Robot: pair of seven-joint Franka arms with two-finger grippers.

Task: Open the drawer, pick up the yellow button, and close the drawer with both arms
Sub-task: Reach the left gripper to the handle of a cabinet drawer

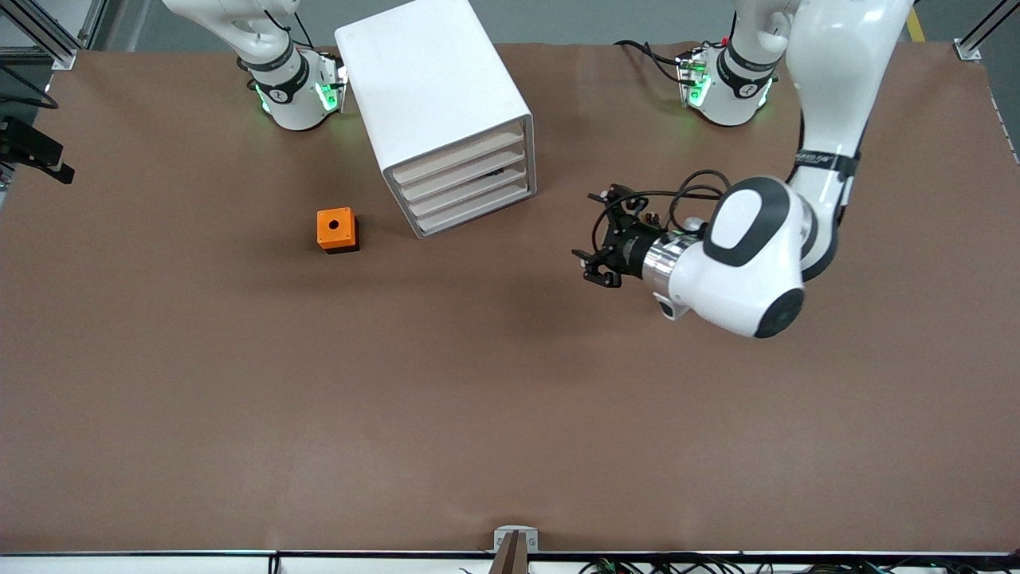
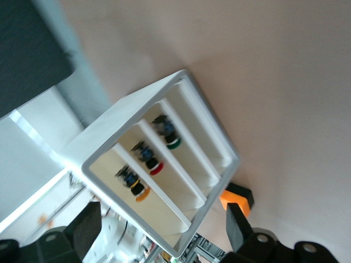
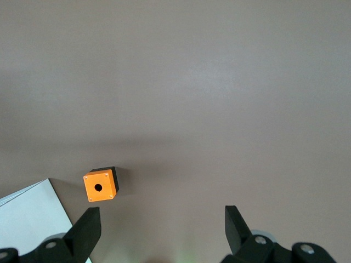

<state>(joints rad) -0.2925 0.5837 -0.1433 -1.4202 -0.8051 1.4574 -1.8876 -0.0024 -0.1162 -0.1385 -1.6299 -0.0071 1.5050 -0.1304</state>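
Observation:
The white cabinet (image 1: 434,88) stands on the table near the right arm's base. Its four open compartments face the front camera. The top compartment (image 1: 458,153) is open. In the left wrist view the button (image 2: 140,192), with its orange cap, lies in the top compartment (image 2: 159,219). My left gripper (image 1: 594,237) is open and empty. It hovers above the table beside the cabinet, toward the left arm's end, and points at the compartments. My right gripper (image 3: 162,211) is open and empty, high over the table, and shows at the left edge of the front view.
An orange cube with a hole (image 1: 337,229) sits on the table beside the cabinet, toward the right arm's end; it also shows in the right wrist view (image 3: 100,186). A red-capped button (image 2: 155,167) and a green-capped button (image 2: 173,143) lie in the lower compartments.

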